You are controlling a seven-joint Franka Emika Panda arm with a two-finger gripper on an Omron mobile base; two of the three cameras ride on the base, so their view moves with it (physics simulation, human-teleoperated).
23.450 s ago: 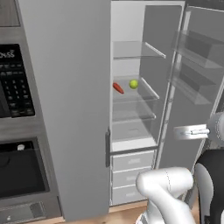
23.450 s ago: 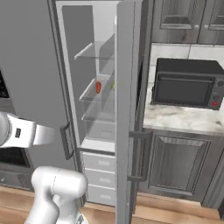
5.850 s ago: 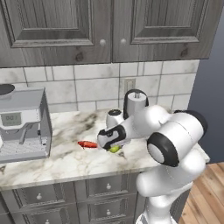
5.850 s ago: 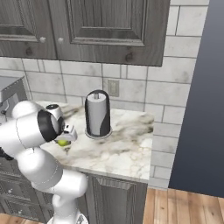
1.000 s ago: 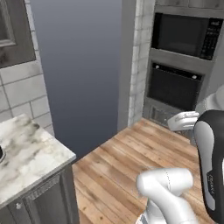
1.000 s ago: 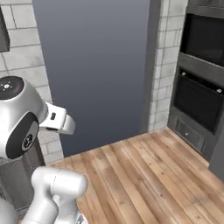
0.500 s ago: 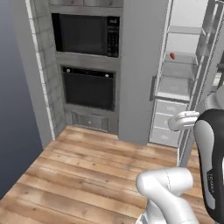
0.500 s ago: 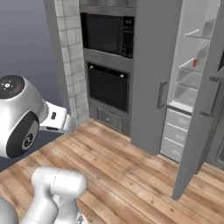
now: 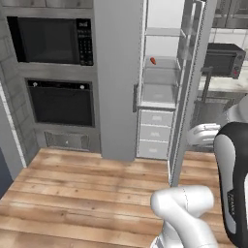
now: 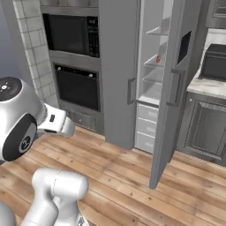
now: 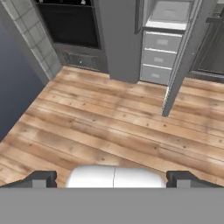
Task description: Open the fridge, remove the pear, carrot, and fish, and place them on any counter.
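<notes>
Fridge (image 9: 118, 72) stands open at roughly 1 o'clock from the base, its right door (image 10: 170, 88) swung out edge-on. One small red item (image 9: 153, 61) sits on a clear shelf in the white interior, about two-thirds up; too small to call fish or carrot, though probably the carrot. Long axis can't be read from here. No pear visible on the shelves.

Gripper (image 11: 112, 178) is tucked low, pointing down at the wood plank floor (image 11: 109, 118), fingers spread wide with nothing between them. Red item lies well above and ahead of it, toward 1 o'clock, past the door edge.

Tabletop (image 10: 207, 88) with a dark toaster oven (image 9: 220, 59) sits just right of the fridge: white marble, dark grey cabinets below. Built-in ovens (image 9: 53, 72) at 11 o'clock, glossy black glass.
</notes>
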